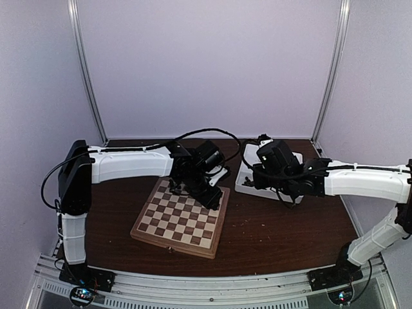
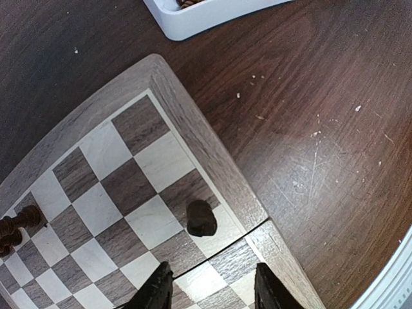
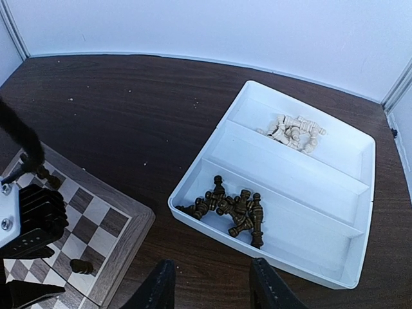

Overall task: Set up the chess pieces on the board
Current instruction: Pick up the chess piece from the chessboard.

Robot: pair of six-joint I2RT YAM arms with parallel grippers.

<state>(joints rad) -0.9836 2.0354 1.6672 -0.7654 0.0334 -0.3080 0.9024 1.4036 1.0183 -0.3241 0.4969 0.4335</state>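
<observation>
The board (image 1: pixel 183 225) lies at the table's middle left. My left gripper (image 1: pixel 211 195) hangs over its far right corner. In the left wrist view it (image 2: pixel 212 290) is open with nothing between the fingers. Just beyond the fingertips a dark chess piece (image 2: pixel 201 217) stands on a square by the board's (image 2: pixel 193 129) right border, and more dark pieces (image 2: pixel 18 225) stand at the left edge. My right gripper (image 3: pixel 212 286) is open and empty over bare table, short of a pile of dark pieces (image 3: pixel 232 209) in the tray. Cream pieces (image 3: pixel 293 131) lie in its far compartment.
The white compartment tray (image 3: pixel 290 174) sits right of the board (image 3: pixel 129 238); its middle compartment holds nothing. In the top view the tray (image 1: pixel 244 183) lies under the right wrist. The left arm's black gripper (image 3: pixel 32 215) shows over the board in the right wrist view. White walls enclose the table.
</observation>
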